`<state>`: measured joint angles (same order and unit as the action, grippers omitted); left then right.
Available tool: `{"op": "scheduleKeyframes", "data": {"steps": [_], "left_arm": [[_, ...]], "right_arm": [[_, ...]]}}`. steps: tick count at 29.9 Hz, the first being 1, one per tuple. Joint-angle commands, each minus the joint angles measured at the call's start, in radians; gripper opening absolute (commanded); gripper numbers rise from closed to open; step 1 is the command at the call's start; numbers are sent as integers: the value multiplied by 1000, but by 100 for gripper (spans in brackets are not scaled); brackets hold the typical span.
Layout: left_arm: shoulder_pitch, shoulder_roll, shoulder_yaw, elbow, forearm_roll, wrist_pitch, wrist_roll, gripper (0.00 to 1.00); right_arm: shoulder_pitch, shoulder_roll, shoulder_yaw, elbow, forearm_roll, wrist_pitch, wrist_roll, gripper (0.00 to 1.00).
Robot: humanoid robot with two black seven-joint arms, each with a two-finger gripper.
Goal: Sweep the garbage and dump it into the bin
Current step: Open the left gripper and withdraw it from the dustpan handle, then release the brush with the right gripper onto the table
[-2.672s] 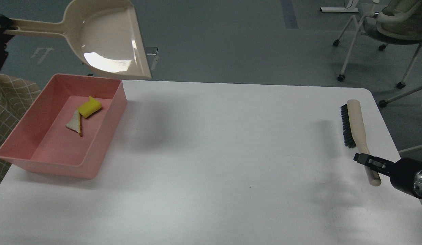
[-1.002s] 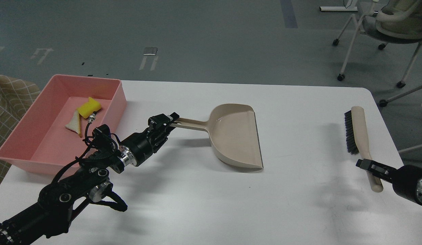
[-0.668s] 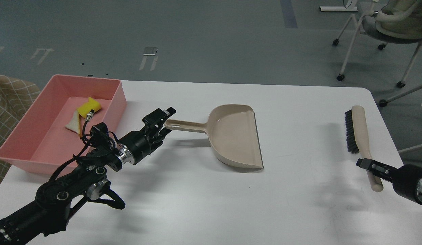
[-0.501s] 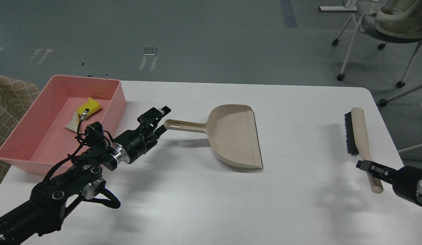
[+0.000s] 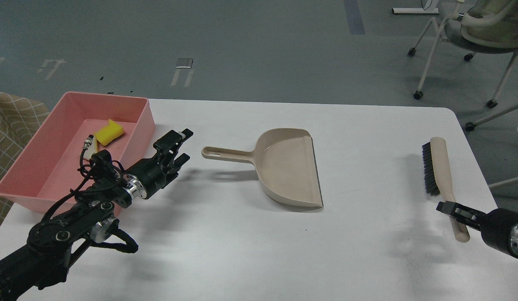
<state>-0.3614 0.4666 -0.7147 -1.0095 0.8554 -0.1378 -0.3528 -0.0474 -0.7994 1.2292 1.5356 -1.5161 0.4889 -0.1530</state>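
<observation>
The pink bin [image 5: 138,133] stands at the table's back left. The yellow chunk [image 5: 109,133] lies inside it; the white wedge [image 5: 88,156] beside it is mostly hidden behind my left arm's cable. The beige dustpan [image 5: 286,167] lies flat on the middle of the table, with its handle pointing left. My left gripper [image 5: 184,145] is open and empty, a short way left of the handle's end and apart from it. My right gripper [image 5: 450,207] is shut on the handle of the beige black-bristled brush [image 5: 437,167] near the table's right edge.
The white table [image 5: 259,251] ends just right of the brush. An office chair [image 5: 480,29] stands on the floor at the back right. A checked cloth [image 5: 12,115] lies left of the bin.
My left arm brought the dustpan down from above the bin, set it on the table, let go and drew back left. My right gripper pulled the brush slightly nearer.
</observation>
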Motion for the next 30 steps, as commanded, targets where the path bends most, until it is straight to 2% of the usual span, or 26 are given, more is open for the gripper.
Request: {"op": "scheduleKeyframes", "data": {"steps": [1,6,9,25,29,30], "left_arm": [[-2,-3,0,3,-10,6,5,94],[-4,-6,-3,23,-12,24,3,94],[-5,-8,-5,26,-12,30,1,94],[-21,-6,-5,26,-53,41,-2,94],[-34,1,-5,26,-73,41,-2,94],[-36,3,-5,26,-81,41,-2,94]], "right_arm": [[0,-1,1,-5,-1,0,0,18],[0,0,3,-11,-1,-1,0,23],[0,0,4,-9,-1,-3,0,30],[4,9,16,-11,-1,-4,0,38],[11,14,61,-14,4,-7,0,63],[11,14,72,-14,4,-7,0,66]]}}
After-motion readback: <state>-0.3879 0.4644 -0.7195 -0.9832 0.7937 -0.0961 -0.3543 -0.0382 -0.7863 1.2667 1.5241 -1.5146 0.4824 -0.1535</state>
